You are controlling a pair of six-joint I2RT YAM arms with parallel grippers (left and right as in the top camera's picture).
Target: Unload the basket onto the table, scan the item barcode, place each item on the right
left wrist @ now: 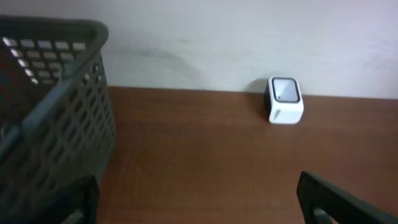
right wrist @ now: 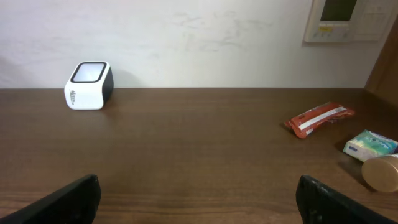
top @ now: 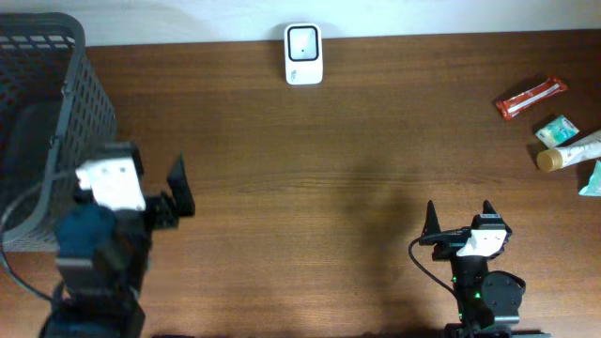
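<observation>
The white barcode scanner [top: 303, 53] with a dark window stands at the table's far edge, against the wall; it also shows in the left wrist view [left wrist: 285, 99] and the right wrist view [right wrist: 89, 85]. Items lie at the far right: a red packet [top: 531, 98] [right wrist: 319, 118], a small teal-and-white pack [top: 557, 130] [right wrist: 370, 145], and a tube with a tan cap [top: 568, 152] [right wrist: 380, 172]. My left gripper [top: 160, 199] [left wrist: 199, 208] is open and empty near the front left. Open and empty too, my right gripper [top: 460, 218] [right wrist: 199, 202] sits at the front right, well short of the items.
A dark grey mesh basket [top: 42, 122] [left wrist: 50, 112] stands at the left edge, right beside my left arm. A teal object [top: 591, 178] is cut off by the right border. Bare brown wood lies between both grippers and the scanner.
</observation>
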